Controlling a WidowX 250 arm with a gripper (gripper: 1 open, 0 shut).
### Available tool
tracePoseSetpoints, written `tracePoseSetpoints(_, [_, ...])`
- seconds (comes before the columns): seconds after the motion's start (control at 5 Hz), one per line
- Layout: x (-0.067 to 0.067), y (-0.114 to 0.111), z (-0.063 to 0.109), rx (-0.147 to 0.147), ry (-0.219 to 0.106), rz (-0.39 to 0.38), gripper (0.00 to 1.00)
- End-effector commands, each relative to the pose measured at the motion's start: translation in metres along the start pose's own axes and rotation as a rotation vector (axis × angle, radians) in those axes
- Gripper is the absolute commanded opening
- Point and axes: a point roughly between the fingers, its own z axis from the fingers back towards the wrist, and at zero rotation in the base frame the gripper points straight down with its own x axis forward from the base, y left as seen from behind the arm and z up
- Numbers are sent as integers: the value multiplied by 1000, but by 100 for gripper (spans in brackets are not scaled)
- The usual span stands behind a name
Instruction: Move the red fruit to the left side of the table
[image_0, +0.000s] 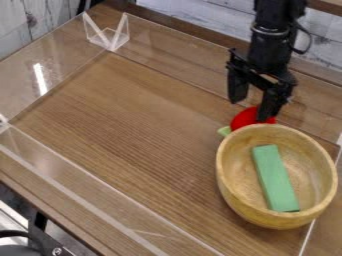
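Hardware, dark and cut off by the frame (20, 243), at the lower-left corner, beyond the table edge. Next, to the right, the brown wood-grain table (127, 125), bordered at the left by a low clear wall; bare wood grain across its left and central parts. Near the upper-left corner of the tabletop, a small transparent angular piece (107, 32). Right of centre, the black gripper (254, 104), reaching down from the top of the view, fingers apart, with tips low over the red fruit (253, 119); contact between the two impossible to tell. Fruit bright red, partly hidden by the gripper, pale green stem end toward the left, on the right part of the table, just beside the upper-left rim of the bowl. Farthest right, the round wooden bowl (241, 175), with a flat green bar (274, 178) lengthwise inside.
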Motion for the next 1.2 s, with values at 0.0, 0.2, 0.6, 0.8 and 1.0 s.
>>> tracePoseSetpoints(0.0, [8, 0, 8, 7, -67, -96, 100])
tracePoseSetpoints(0.2, [9, -3, -5, -1, -70, -180, 100])
tracePoseSetpoints(0.6, [20, -5, -25, 7, -88, -59, 100])
tracePoseSetpoints(0.8, [27, 9, -23, 16, -86, -77, 100])
tracePoseSetpoints(1.0, [31, 22, -21, 29, -84, -90, 100])
